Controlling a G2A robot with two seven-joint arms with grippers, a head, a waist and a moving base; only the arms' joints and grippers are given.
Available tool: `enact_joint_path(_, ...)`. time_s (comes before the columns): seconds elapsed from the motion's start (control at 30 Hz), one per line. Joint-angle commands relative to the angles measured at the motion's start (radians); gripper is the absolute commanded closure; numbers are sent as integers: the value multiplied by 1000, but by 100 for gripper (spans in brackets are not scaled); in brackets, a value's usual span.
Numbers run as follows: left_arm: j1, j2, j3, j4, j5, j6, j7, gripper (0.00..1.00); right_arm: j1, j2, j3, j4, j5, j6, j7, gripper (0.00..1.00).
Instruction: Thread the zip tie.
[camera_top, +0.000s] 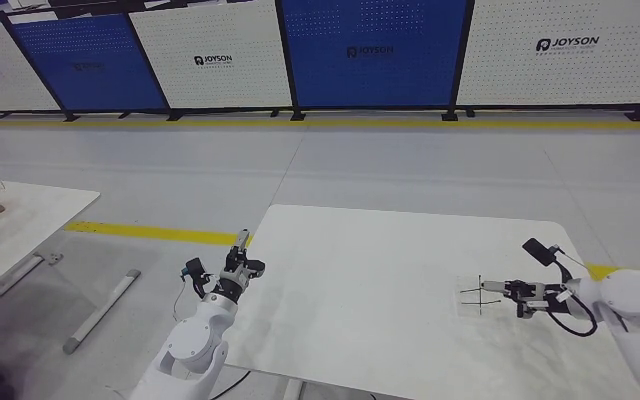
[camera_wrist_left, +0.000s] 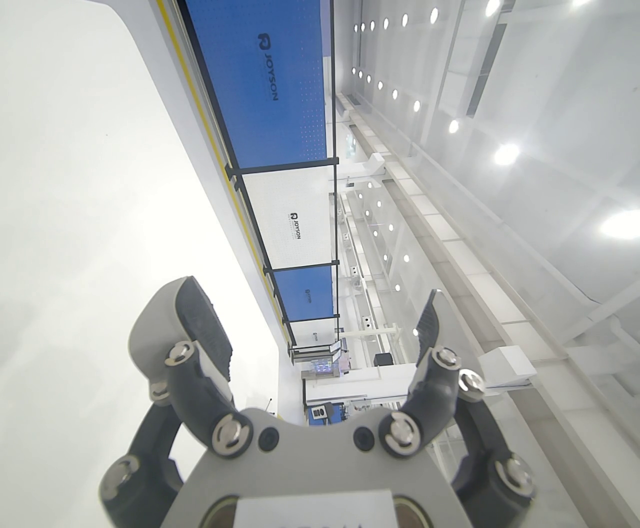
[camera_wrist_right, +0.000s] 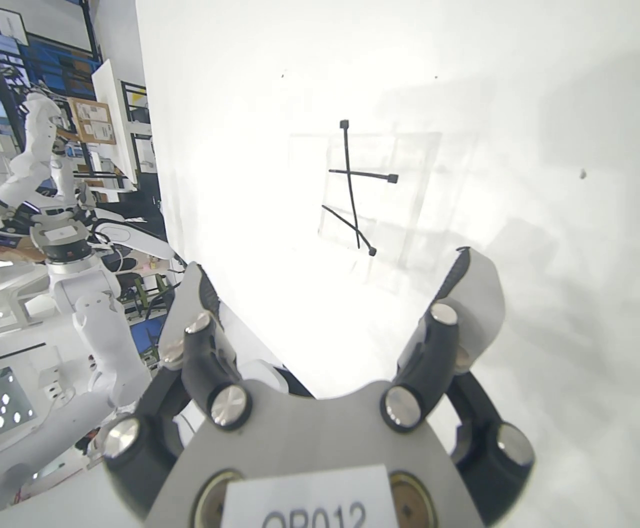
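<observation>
Three black zip ties (camera_wrist_right: 351, 187) lie crossed on a clear plastic sheet (camera_wrist_right: 425, 170) on the white table (camera_top: 380, 290); in the top view the zip ties (camera_top: 480, 293) sit near the table's right side. My right gripper (camera_top: 503, 291) hovers just right of them, open and holding nothing, and its own wrist view shows the right gripper (camera_wrist_right: 332, 272) a short way from the ties. My left gripper (camera_top: 240, 246) stands open at the table's left edge, pointing away from the table top; the left wrist view shows the left gripper (camera_wrist_left: 322, 320) with nothing between its fingers.
The table's middle and back are bare white surface. A second white table (camera_top: 35, 215) stands at the far left, across a gap of grey floor. Blue and white partition panels (camera_top: 370, 50) line the back.
</observation>
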Motion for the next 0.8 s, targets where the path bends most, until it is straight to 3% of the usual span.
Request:
enact_joint_path(0.0,0,0,0,0,0,0,0,0,4,0,0,13,8,-1,23,0)
enact_joint_path(0.3,0,0,0,0,0,0,0,0,1,0,0,10,5,2,5,0)
enact_joint_path(0.5,0,0,0,0,0,0,0,0,7,-9,-19,-14,1,50,-20,0)
enact_joint_path(0.63,0,0,0,0,0,0,0,0,43,-25,-49,39,12,90,-27,0)
enact_joint_path(0.77,0,0,0,0,0,0,0,0,45,-26,-50,43,15,94,-34,0)
